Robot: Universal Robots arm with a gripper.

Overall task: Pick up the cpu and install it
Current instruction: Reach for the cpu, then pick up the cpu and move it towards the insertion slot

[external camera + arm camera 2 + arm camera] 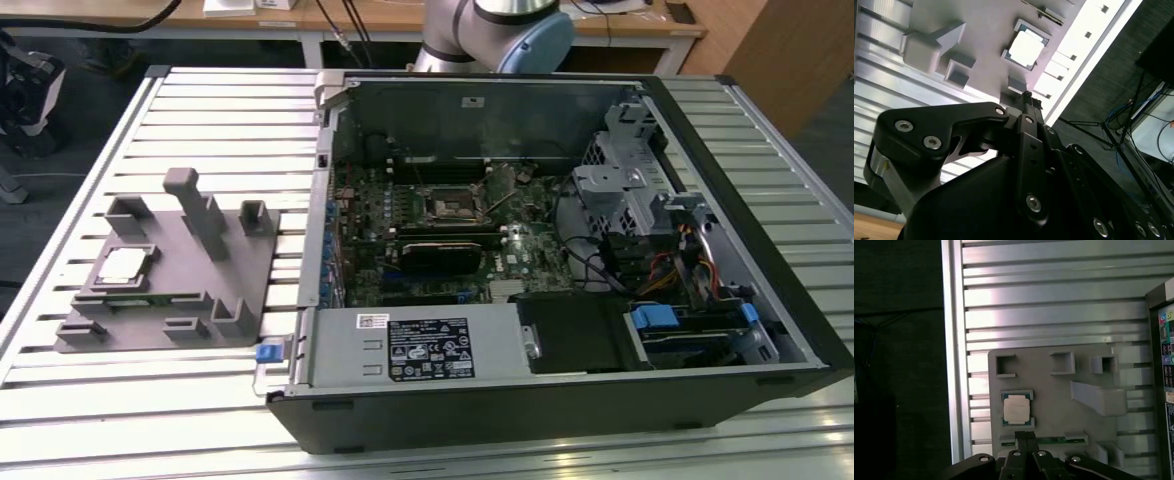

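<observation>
cpu (123, 265) top unobstructed; tall fixture posts (200, 215) nearby.

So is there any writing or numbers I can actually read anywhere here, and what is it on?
Nothing is legible.
Large black label on the power supply box: print too small.
Small sticker beside it: too small.
Wall sticker inside the computer case: blurred.
Coloured labels in the first wrist view: blurred.
cpu lid: no readable marking.

The arm (497, 30) stood at the top centre of the exterior view. In both wrist views the gripper (1026, 437) (1029, 96) pointed downward, its fingertips pressed together.
</observation>
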